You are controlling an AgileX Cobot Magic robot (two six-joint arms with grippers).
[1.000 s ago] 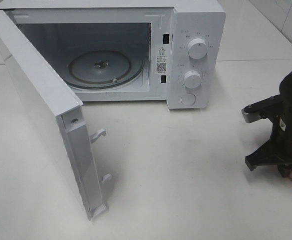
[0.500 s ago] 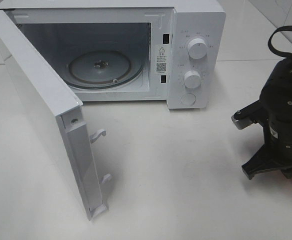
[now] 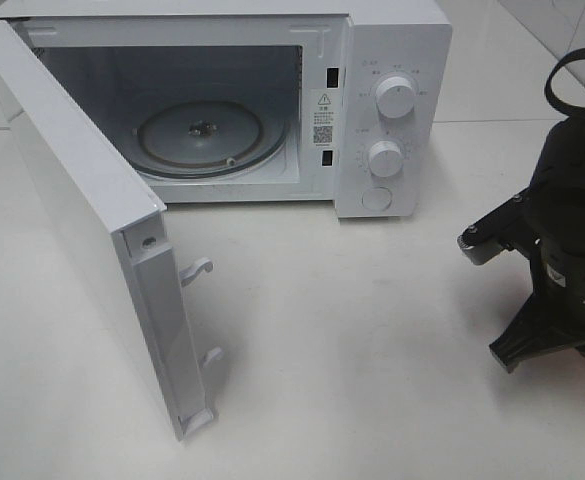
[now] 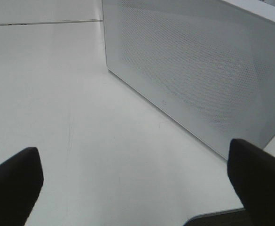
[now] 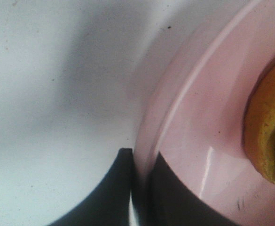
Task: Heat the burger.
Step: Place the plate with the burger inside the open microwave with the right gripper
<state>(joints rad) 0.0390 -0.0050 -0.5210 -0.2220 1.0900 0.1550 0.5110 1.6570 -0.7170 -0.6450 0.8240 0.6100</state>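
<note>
White tabletop [image 3: 372, 350] is being shown beneath a white microwave [image 3: 417, 60], whose door [image 3: 72, 220] is being held swung out to the left, the glass turntable [image 3: 207, 135] being exposed inside. In the right wrist view, the right pincer [image 5: 139, 157] is being pressed nearly together on the rim of the pink plate [image 5: 208, 117]. One dark finger [image 5: 111, 193] is being set against the rim's outer side and the other against its inner face, so that the rim is being pinched between them. The burger [image 5: 269, 132] is being carried on that plate, apart from the fingers. Only a blurred yellow-brown edge of it is being caught at the border of the picture, so its layers cannot be made out. Whether the plate is being lifted or is resting on the tabletop cannot be told. In the high view the right arm [image 3: 572, 240] is being cut off by the right edge, and the pinch, most of the plate and the burger are being hidden behind it. The left pincer [image 4: 132, 160] is being held spread wide above the tabletop near the door's perforated outer face, with nothing being gripped or touched. Only its two dark fingertips [image 4: 12, 188] are being shown, cropped at the corners.
</note>
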